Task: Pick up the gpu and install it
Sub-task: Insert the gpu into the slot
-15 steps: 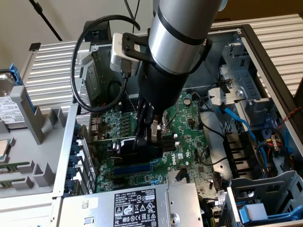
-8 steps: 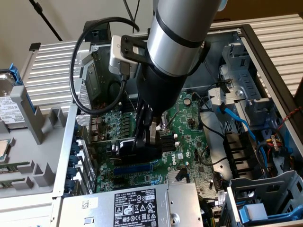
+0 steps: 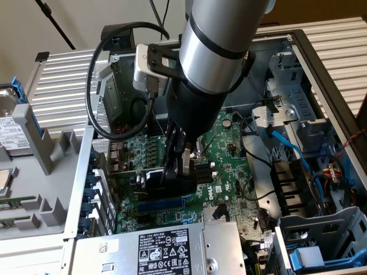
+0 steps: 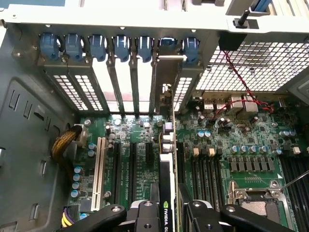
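gripper [image 4: 171, 220] jaws are clamped on the gpu [image 4: 167, 183], card edge-on between them with one jaw on each face. gpu stands upright over the motherboard [image 4: 130, 159] expansion slots, bracket end at the case's rear slot openings under the blue clips [image 4: 120, 46]. it sits toward the exterior view's left of the board, just beyond the power supply [image 3: 166, 249].

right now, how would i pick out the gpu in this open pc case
Inside the open case, find the green motherboard under the arm. The gpu is the small card pinched in the hand over the board's expansion slots. Unlike the bare slots beside it, it stands on edge, with a black shroud on one face.
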### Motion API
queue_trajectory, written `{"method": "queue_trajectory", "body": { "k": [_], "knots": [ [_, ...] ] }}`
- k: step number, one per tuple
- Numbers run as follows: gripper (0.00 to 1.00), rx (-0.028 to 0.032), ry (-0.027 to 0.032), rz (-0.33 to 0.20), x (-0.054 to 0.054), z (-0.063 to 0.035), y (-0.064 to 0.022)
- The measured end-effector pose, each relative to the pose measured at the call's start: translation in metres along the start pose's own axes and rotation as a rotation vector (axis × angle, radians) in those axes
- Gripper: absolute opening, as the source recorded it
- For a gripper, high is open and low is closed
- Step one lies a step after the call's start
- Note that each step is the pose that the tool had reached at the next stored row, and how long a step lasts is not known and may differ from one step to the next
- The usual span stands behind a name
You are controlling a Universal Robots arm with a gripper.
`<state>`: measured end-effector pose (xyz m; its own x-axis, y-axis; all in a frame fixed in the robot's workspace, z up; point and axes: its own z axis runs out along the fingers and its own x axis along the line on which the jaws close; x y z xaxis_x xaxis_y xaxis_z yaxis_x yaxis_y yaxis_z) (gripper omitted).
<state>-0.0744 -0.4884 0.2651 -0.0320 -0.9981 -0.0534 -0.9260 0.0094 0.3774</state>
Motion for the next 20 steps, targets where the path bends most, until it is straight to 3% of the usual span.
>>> {"method": "queue_trajectory", "body": {
  "k": [20],
  "knots": [
    [0.26,0.0031,0.0003,0.000,0.0006,0.0070,0.0010]
  ]
}}
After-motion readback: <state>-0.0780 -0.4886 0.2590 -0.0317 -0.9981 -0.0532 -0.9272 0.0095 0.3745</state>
